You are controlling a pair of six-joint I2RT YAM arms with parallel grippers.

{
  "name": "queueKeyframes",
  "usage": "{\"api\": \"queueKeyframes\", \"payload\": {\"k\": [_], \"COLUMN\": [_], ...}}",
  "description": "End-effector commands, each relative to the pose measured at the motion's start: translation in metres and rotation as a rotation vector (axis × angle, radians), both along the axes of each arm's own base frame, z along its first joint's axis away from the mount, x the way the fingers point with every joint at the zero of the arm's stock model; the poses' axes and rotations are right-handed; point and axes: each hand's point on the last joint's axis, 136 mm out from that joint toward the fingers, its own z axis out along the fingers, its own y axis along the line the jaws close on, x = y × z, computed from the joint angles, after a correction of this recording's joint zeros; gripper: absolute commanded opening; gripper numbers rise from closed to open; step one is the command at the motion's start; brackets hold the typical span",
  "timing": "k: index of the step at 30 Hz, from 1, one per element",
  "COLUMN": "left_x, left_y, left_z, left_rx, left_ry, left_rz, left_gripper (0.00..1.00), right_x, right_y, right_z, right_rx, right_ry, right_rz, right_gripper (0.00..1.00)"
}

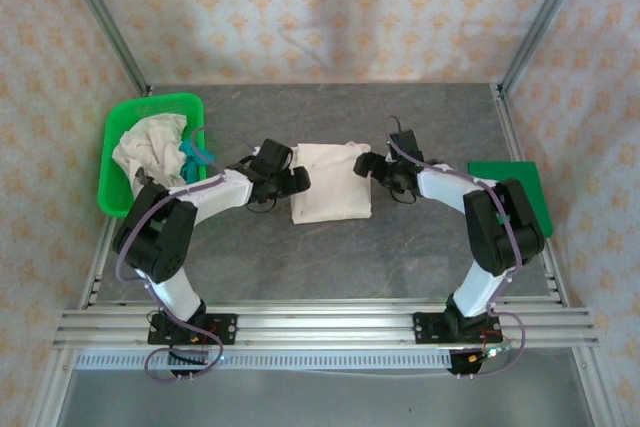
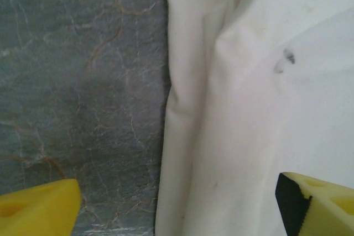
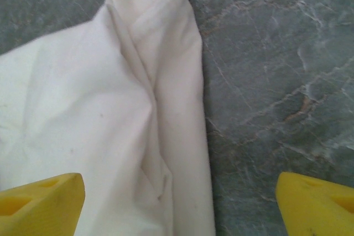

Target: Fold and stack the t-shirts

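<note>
Folded cream cotton shirt (image 1: pixel 330 187) lies flat and rectangular at the centre of the veined grey table (image 1: pixel 330 257). Left gripper (image 1: pixel 297 180) and right gripper (image 1: pixel 367 165) flank its creased edges, jaws spread wide, holding nothing.

Note for your setup log: a green plastic basket (image 1: pixel 108 162) sits at the far left of the desk (image 1: pixel 330 257), its left wall close against the side rail. The desk top is a grey stone-pattern sheet; close up in both wrist views you can see pale and brownish veins. A flat green mat (image 1: pixel 520 192) lies at the right edge, well apart from the basket and partly over the right frame rail. Parallel aluminium rails (image 1: pixel 330 325) cross the near edge. Slanted aluminium posts (image 1: pixel 100 17) rise from the far corners. The walls (image 1: pixel 320 7) are cream with a repeating orange motif.
</note>
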Motion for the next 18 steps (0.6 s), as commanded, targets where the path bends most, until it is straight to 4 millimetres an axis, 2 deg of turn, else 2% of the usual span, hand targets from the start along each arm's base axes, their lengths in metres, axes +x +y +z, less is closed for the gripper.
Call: {"api": "queueKeyframes", "payload": {"k": [1, 10, 14, 18], "left_x": [0.007, 0.004, 0.004, 0.003], "left_y": [-0.012, -0.017, -0.017, -0.018], "left_z": [0.001, -0.022, -0.033, -0.045], "left_rx": [-0.034, -0.031, -0.025, -0.021], "left_ry": [-0.033, 0.015, 0.033, 0.052], "left_rz": [-0.011, -0.024, -0.019, -0.021], "left_gripper": [0.8, 0.65, 0.58, 0.48], "right_x": [-0.003, -0.006, 0.0, 0.005], "right_y": [-0.006, 0.023, 0.031, 0.037], "right_z": [0.013, 0.002, -0.011, -0.018], "right_rx": [-0.037, 0.048, 0.045, 0.029], "right_ry": [0.0, 0.057, 0.078, 0.091], "right_rz": [0.032, 0.13, 0.143, 0.158], "right_gripper": [0.89, 0.89, 0.88, 0.84]}}
